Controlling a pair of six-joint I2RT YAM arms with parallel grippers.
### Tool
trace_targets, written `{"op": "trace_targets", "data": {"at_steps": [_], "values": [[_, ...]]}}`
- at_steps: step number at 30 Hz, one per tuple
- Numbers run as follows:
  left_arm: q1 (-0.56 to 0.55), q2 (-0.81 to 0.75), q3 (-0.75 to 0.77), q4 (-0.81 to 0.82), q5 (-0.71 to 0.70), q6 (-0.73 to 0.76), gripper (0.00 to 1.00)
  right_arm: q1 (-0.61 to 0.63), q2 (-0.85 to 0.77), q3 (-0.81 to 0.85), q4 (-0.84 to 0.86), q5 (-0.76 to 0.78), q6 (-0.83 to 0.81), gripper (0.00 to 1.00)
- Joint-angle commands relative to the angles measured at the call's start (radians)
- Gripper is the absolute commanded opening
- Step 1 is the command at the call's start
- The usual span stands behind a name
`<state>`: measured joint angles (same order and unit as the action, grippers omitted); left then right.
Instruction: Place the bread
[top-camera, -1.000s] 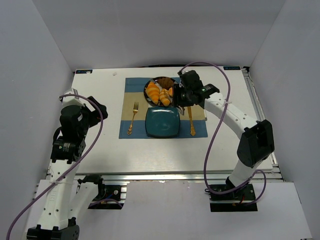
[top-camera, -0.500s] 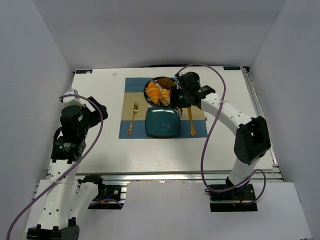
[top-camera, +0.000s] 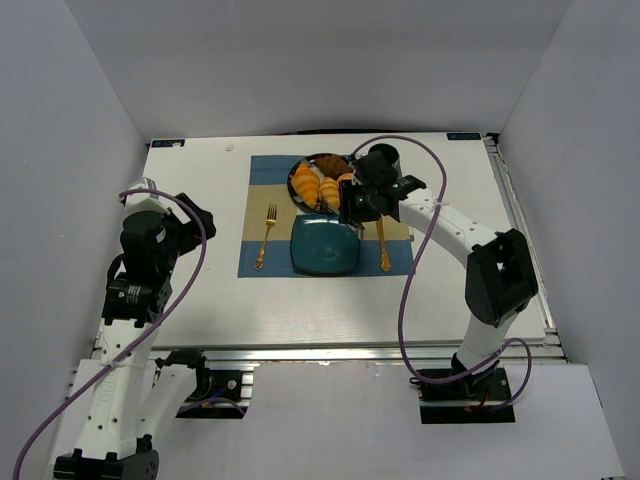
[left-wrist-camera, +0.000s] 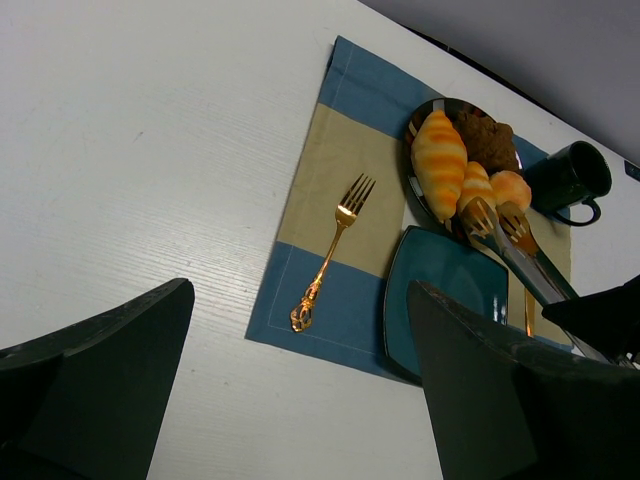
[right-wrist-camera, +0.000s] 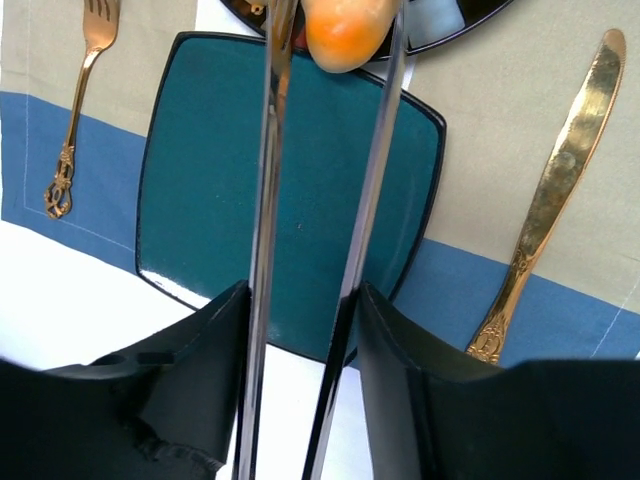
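Note:
The bread (left-wrist-camera: 476, 186), a small golden-yellow ridged roll, lies on a round black plate (left-wrist-camera: 412, 150) between a larger orange roll (left-wrist-camera: 440, 165) and a small round bun (left-wrist-camera: 511, 187). It also shows in the top view (top-camera: 329, 192). My right gripper (right-wrist-camera: 303, 295) is shut on metal tongs (right-wrist-camera: 268, 180). The tong tips reach the near ends of the bread and bun. An orange rounded end (right-wrist-camera: 345, 30) sits between the tong arms; I cannot tell which piece it is. A teal square plate (right-wrist-camera: 200, 180) lies under the tongs. My left gripper (left-wrist-camera: 300, 295) is open and empty, far left.
A blue and tan placemat (top-camera: 262, 262) holds both plates, a gold fork (top-camera: 266, 237) on the left and a gold knife (top-camera: 383, 245) on the right. A dark green mug (left-wrist-camera: 570, 175) stands right of the round plate. Grey walls surround the white table.
My right arm has lowered the gripper with the tongs slightly toward the round plate. The left arm has not moved.

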<state>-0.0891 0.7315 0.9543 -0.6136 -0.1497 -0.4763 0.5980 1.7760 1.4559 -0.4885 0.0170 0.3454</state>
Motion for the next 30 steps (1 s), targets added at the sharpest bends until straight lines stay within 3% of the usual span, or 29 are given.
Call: {"op": "trace_targets", "data": {"at_steps": [1,4,12,21,30], "values": [[-0.003,-0.001,-0.006,0.009,-0.008,0.001,0.98,0.006,0.002,-0.008,0.045,-0.008,0.004,0.49],[-0.003,-0.001,-0.005,0.008,-0.010,0.001,0.98,0.006,0.002,-0.006,0.047,-0.037,0.010,0.38],[-0.003,0.005,0.009,0.003,-0.011,0.007,0.98,0.006,-0.062,0.035,0.024,-0.038,0.030,0.29],[-0.003,0.006,0.020,0.000,-0.010,0.005,0.98,0.011,-0.217,0.009,-0.036,-0.022,0.032,0.29],[-0.003,-0.023,0.008,-0.014,-0.005,0.001,0.98,0.123,-0.414,-0.230,-0.055,0.044,0.035,0.30]]}}
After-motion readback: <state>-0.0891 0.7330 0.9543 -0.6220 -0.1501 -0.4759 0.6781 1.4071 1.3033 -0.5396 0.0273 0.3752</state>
